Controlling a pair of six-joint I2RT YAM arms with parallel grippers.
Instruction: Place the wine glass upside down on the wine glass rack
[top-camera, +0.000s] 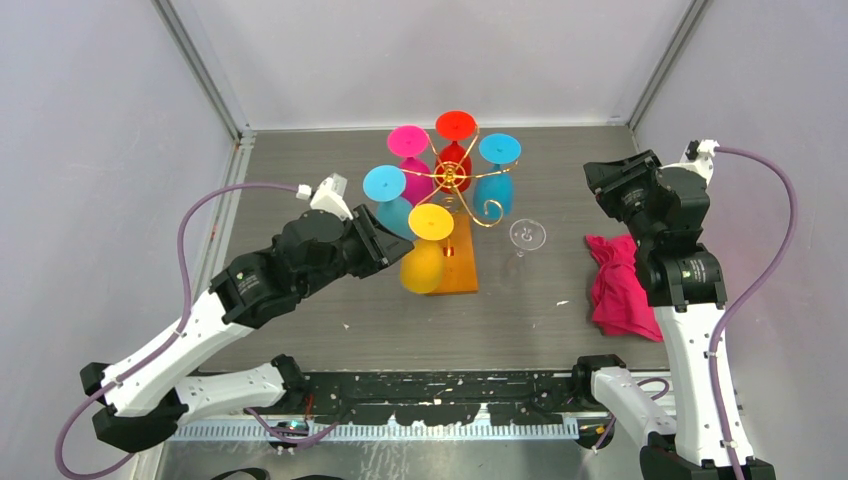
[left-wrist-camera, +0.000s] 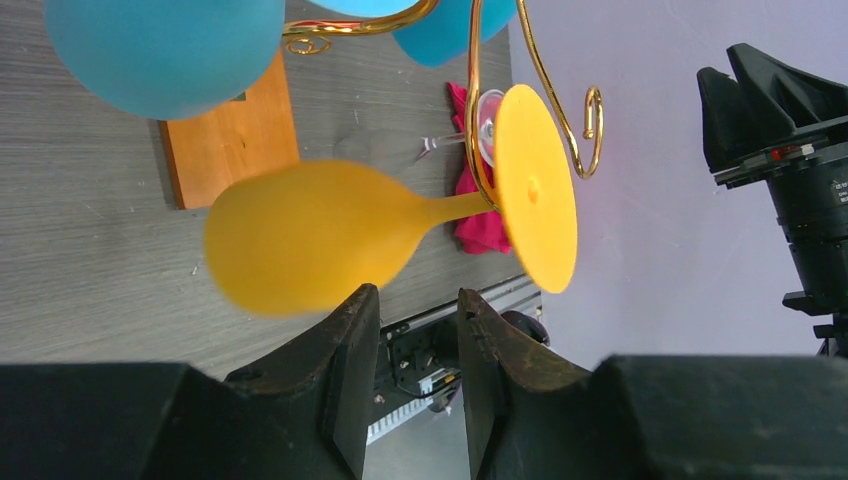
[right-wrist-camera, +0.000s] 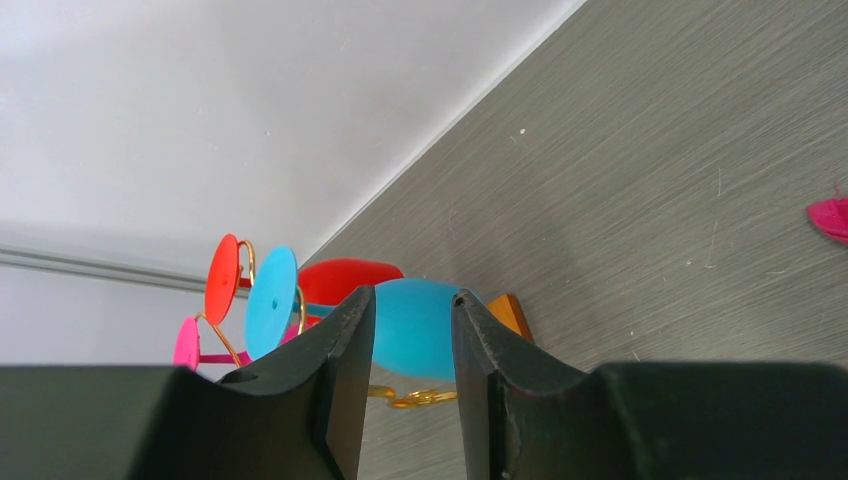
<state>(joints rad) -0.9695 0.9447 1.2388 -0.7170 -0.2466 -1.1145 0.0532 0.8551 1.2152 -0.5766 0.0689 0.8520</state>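
The gold wire wine glass rack (top-camera: 452, 178) stands on its orange-brown wooden base (top-camera: 462, 268) mid-table. Pink, red, two blue and one yellow wine glass (top-camera: 427, 245) hang from it upside down. In the left wrist view the yellow glass (left-wrist-camera: 300, 235) hangs by its stem from a gold arm. My left gripper (top-camera: 385, 240) is open and empty just left of it, fingers (left-wrist-camera: 345, 340) apart from the bowl. A clear wine glass (top-camera: 527, 236) stands on the table right of the rack, foot upward as far as I can tell. My right gripper (top-camera: 610, 185) is open and empty.
A crumpled pink cloth (top-camera: 618, 285) lies on the table under my right arm, right of the clear glass. One curled rack arm (top-camera: 490, 210) on the near right holds nothing. Pale walls close in the table on three sides.
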